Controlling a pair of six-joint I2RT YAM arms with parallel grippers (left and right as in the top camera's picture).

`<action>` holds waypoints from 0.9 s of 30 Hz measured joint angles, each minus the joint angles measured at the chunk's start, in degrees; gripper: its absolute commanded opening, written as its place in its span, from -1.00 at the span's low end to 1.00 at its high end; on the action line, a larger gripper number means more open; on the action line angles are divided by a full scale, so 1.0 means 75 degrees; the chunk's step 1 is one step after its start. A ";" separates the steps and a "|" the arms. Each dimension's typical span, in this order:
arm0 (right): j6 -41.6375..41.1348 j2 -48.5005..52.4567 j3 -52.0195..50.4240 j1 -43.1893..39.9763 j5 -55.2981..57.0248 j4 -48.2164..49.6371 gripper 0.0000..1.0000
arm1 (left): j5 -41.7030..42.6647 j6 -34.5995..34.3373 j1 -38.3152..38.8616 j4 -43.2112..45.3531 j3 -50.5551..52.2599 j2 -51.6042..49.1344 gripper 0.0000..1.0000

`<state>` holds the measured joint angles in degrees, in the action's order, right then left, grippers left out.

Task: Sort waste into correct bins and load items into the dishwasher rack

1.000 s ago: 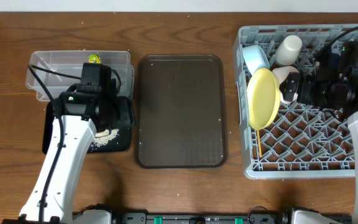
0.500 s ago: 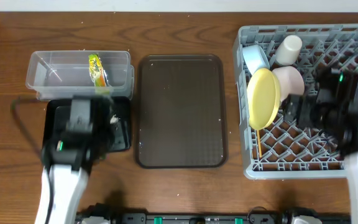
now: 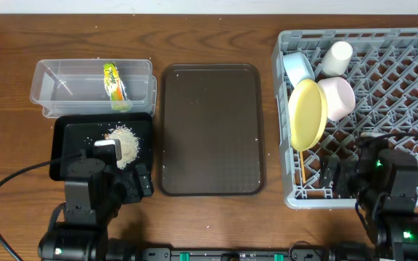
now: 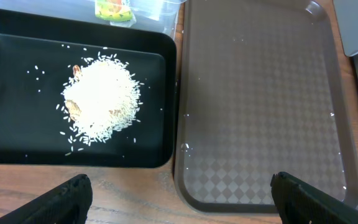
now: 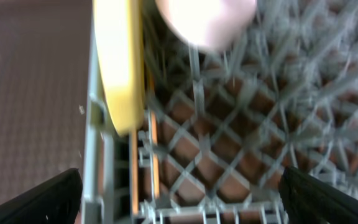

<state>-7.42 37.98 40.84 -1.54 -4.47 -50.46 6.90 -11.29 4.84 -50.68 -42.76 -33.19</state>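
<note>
Overhead view: both arms are sitting at the near table edge, the left one at 7 o'clock and the right one at 5 o'clock, clear of the work.
Step in hand: sorting and loading are looking finished, by my reading; nothing of the task is lying loose on the table.
Left gripper: jaws are standing wide and empty, hanging over the near rims of the two trays.
Right gripper: jaws are standing wide, holding nothing, over the near-left corner of the rack.
Next move: probably only parking the arms; if anything is called for, it is checking that every dish is seated between the pegs.
Waste, wrapper: one crumpled green-and-yellow snack wrapper is lying in the clear rectangular plastic tub at 10 o'clock.
Waste, crumbs: one heap of white rice-like crumbs is resting in the shallow glossy black rectangular tray at 8 o'clock, with stray grains around it.
Bins: two.
Serving tray: one large dark brown tray is lying at centre, carrying only a few specks.
Rack: one large square grey plastic lattice rack is filling the 3 o'clock side.
Plates: one round yellow plate is standing on edge.
Bowls: two, a light blue bowl and a white-pinkish bowl.
Cups: one small white cup.
Chopsticks: wooden sticks are lying low below the plate; the count is unclear.
</note>
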 measured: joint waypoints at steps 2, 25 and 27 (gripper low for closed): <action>-0.0003 0.0009 -0.0029 0.0000 0.0003 -0.0315 0.98 | -0.0003 0.0000 0.0000 -0.0003 0.0000 -0.0003 0.89; 0.0000 -0.0017 -0.0035 0.0000 0.0015 -0.0863 0.99 | -0.0003 0.0000 0.0000 -0.0003 0.0000 -0.0003 0.91; 0.0026 -0.0082 -0.0047 0.0000 0.0050 -0.0766 0.99 | -0.0003 0.0000 0.0000 -0.0003 0.0000 -0.0003 0.91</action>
<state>-7.22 37.36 40.49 -1.54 -4.10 -56.21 6.87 -11.29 4.84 -50.70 -42.76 -33.21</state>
